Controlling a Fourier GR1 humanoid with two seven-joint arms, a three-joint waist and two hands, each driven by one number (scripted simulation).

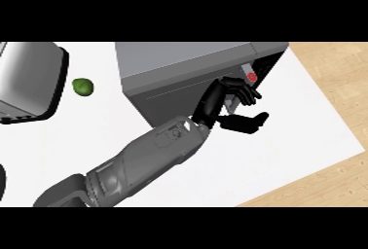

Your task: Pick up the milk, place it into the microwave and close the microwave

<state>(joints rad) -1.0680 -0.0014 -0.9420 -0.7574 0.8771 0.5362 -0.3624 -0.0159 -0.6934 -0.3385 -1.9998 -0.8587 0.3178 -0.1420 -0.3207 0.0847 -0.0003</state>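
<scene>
The grey microwave (183, 61) stands at the counter's far middle, with a dark control panel showing at its right end. My right hand (231, 92) reaches up to that panel, the forearm crossing the counter from the lower left. Its fingers hold no milk; the red patch and white strip by them are on the microwave's front. The thumb sticks out to the right, below the fingers. My left hand does not show.
A green lime (84, 86) lies left of the microwave. A white object with a black rim (32, 73) fills the upper left corner. The white counter (302, 131) ends at the right and lower right, with wooden floor (338, 73) beyond.
</scene>
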